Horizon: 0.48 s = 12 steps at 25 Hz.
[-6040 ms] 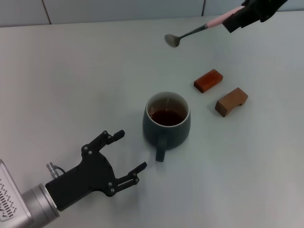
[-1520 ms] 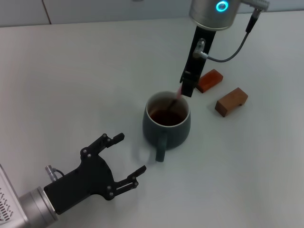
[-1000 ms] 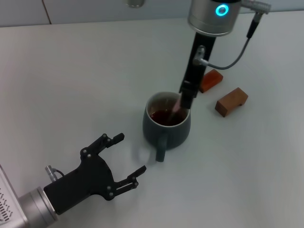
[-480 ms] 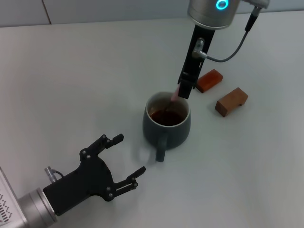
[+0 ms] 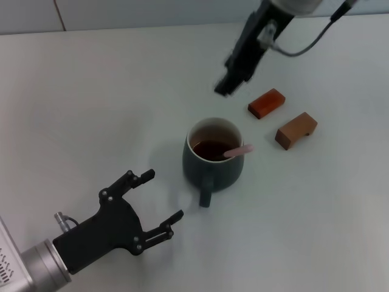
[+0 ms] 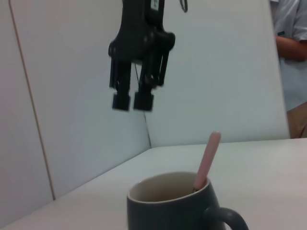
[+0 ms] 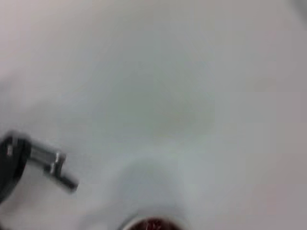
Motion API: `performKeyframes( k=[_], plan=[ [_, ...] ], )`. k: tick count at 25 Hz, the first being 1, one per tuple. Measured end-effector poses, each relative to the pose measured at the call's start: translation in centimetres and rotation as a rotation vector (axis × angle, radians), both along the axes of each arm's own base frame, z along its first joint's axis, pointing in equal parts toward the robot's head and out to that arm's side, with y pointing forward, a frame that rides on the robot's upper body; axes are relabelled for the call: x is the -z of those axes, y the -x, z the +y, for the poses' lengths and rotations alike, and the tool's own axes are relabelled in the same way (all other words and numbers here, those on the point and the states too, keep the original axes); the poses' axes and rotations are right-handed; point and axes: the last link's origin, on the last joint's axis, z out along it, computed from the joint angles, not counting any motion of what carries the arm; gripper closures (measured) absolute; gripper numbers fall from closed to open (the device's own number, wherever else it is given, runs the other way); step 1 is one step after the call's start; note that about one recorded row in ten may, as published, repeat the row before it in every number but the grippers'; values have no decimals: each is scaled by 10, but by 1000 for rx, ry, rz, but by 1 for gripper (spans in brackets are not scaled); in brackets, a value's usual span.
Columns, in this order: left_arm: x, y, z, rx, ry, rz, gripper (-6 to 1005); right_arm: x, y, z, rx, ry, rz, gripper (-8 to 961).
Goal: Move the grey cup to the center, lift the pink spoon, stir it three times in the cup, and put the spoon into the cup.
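Note:
The grey cup (image 5: 213, 159) stands mid-table, handle toward me, with dark liquid inside. The pink spoon (image 5: 238, 150) rests in it, pink handle leaning on the right rim, bowl hidden in the liquid. My right gripper (image 5: 223, 86) hangs above and behind the cup, open and empty. My left gripper (image 5: 159, 196) is open and empty on the near left, a short way from the cup's handle. The left wrist view shows the cup (image 6: 165, 206), the spoon handle (image 6: 206, 160) sticking up, and the right gripper (image 6: 132, 101) above it. The right wrist view shows the cup's rim (image 7: 151, 224) and part of my left gripper.
Two small brown wooden blocks (image 5: 267, 103) (image 5: 296, 130) lie right of the cup. A white wall runs along the table's far edge (image 5: 152, 12). A person (image 6: 291, 62) stands beyond the table in the left wrist view.
The right gripper let go of the spoon and rose up and back from the cup. The spoon now leans on the right rim. The left arm barely moved.

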Motion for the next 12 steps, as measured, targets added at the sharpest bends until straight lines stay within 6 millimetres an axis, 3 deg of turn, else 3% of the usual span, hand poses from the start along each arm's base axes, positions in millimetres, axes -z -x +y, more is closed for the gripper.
performKeyframes(
  k=[4,9,11,12],
  plan=[
    [-2,2,1,-8,-12,5,148,-18,-23,-22,-94,-86,205,376],
    [-4,4,4,-20,-31,7,148,-19,-77,-56,-149,-144,444,168],
    [-5,5,4,-22,-33,7,148,-14,-101,-70,-152,-160,502,161],
    [-6,5,5,-26,-40,5,148,-6,-126,-84,-128,-171,555,157]
  ],
)
